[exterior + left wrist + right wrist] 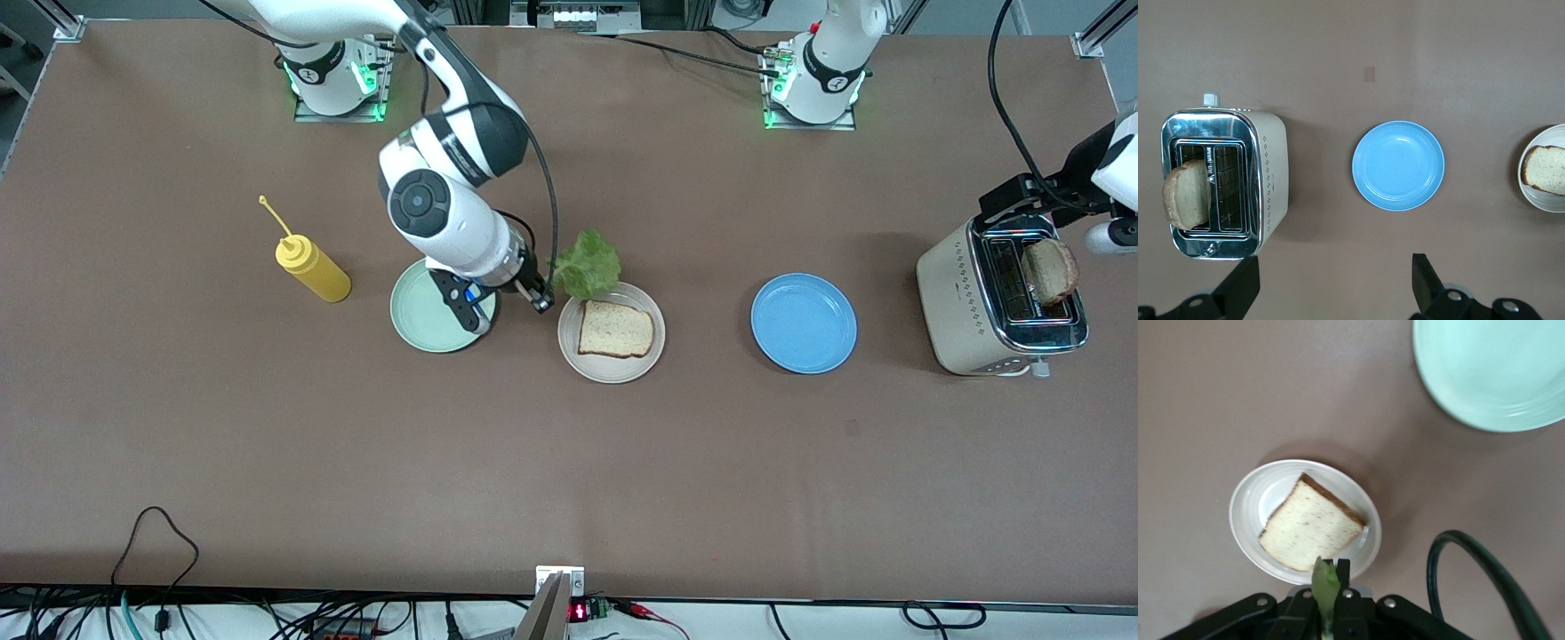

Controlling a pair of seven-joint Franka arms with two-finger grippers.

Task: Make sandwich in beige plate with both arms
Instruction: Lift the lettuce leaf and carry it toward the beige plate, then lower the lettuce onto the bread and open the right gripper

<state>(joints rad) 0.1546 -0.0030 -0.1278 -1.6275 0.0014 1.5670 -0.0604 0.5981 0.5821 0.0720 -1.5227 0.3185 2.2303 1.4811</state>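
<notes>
On the beige plate (pixel 611 366) one bread slice (pixel 615 330) lies; right gripper (pixel 539 298) fingers clamp lettuce (pixel 588 264) above its rim. Left gripper (pixel 1331 283), fingers apart, hovers beside the toaster (pixel 973 307) holding the second slice (pixel 1049 270).

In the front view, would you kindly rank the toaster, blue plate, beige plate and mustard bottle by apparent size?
1. Toaster, largest.
2. Blue plate and beige plate: near alike, so I won't separate them.
3. Mustard bottle, smallest.
</notes>
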